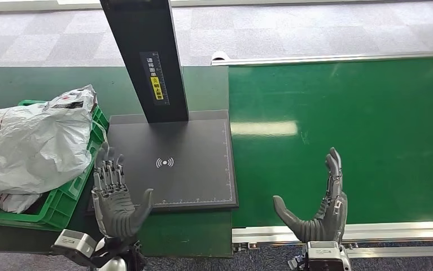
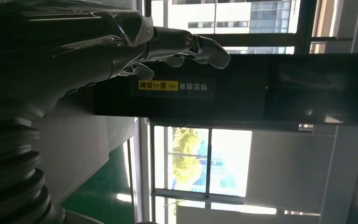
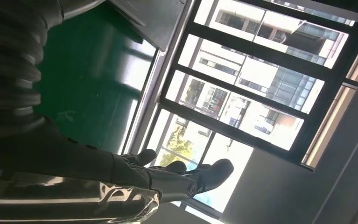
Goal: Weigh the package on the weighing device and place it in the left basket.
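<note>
1. Packages (image 1: 30, 144) in white plastic wrap lie piled in the green basket (image 1: 61, 200) at the left of the worktop (image 1: 202, 84); the top one carries red print and a dark label near its upper edge.
2. Weighing device (image 1: 171, 164): a flat dark plate with a white signal mark at its middle and nothing lying on it, just to the right of the basket. A black post (image 1: 146, 56) with a yellow label rises from its far edge.
3. Left hand (image 1: 114, 195) is held upright over the near left corner of the plate, between plate and basket, fingers straight and apart, thumb out to the side, holding nothing. In the left wrist view its fingers (image 2: 205, 49) reach out in front of the black post.
4. Right hand (image 1: 318, 209) stands upright over the near edge of the green conveyor belt (image 1: 372, 130), fingers extended, thumb spread, holding nothing.
5. Belt lies to the right of the plate, with a metal rail along its near edge.
</note>
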Controlling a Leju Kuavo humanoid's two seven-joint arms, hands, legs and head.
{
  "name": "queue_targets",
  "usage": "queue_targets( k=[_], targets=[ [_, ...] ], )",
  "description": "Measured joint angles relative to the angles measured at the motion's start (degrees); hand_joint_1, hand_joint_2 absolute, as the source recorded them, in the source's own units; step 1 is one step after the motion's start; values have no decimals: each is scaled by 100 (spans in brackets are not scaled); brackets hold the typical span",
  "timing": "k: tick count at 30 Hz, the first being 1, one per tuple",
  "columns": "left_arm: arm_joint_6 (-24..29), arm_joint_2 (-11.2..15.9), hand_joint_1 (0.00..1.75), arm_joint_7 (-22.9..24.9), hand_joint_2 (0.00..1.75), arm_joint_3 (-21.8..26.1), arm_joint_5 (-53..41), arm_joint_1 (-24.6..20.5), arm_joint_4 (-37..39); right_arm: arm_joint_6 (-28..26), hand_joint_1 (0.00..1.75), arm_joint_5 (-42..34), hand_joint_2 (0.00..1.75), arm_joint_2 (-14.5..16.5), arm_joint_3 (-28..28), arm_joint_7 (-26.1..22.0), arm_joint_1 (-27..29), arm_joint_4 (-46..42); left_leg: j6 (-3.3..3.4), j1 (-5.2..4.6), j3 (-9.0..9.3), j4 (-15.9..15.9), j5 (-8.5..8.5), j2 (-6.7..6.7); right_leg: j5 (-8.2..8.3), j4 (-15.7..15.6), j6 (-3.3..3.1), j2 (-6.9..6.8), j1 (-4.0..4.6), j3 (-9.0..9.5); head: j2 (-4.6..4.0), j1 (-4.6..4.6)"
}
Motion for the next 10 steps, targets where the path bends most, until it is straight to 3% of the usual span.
queue_targets(
  k=[10],
  targets=[
    [31, -95, 0, 1, 175, -369, 4, 112, 223, -51, 0, 23, 175, 102, 138, 0, 89, 304, 0, -3, 0, 0, 0, 0, 0, 0, 1, 0, -2, 2, -1, 1]
  ],
)
